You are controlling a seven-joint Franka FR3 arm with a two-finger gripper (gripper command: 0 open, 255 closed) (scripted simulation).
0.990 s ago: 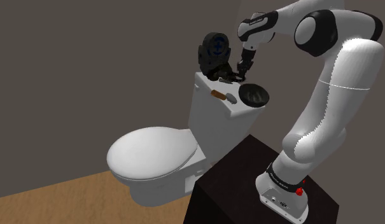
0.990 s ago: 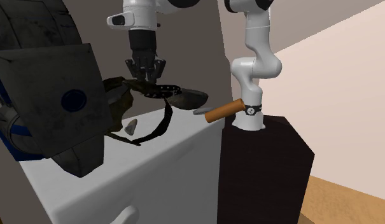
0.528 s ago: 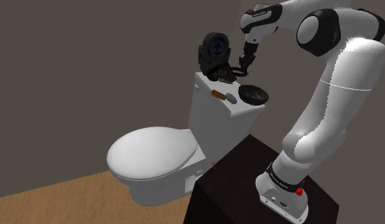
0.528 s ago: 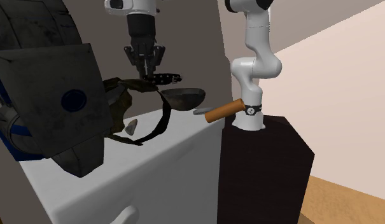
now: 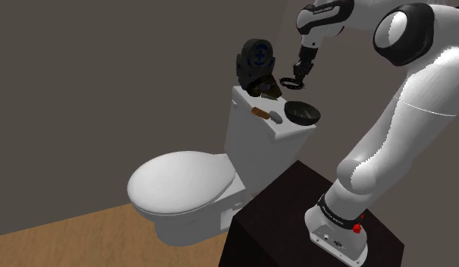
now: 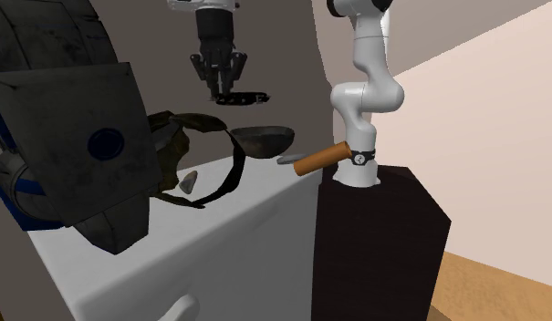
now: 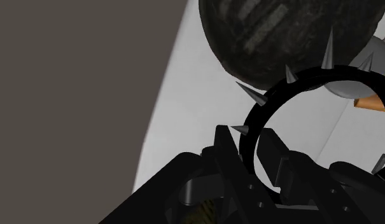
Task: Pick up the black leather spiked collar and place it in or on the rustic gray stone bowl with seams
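Where the gripper (image 5: 299,75) hangs: in the air over the white toilet tank (image 5: 254,144), its fingers (image 7: 226,147) pinched on the band of the black spiked collar (image 7: 299,77), which juts out level from the fingertips.
Bowl: the dark grey bowl (image 5: 303,113) sits on the tank top below the hand; open air lies between it and the collar.
Backpack: a dark backpack (image 5: 256,67) with a blue emblem stands just beside the hand, on the side away from the bowl; its strap (image 6: 233,173) trails across the tank top.
Brown handle (image 6: 319,160): lower than the hand, at the tank's edge.
Hidden: the wrist view cuts off the collar's far arc.
Edges: the bowl sits at the tank's end nearest the stand (image 5: 288,220).
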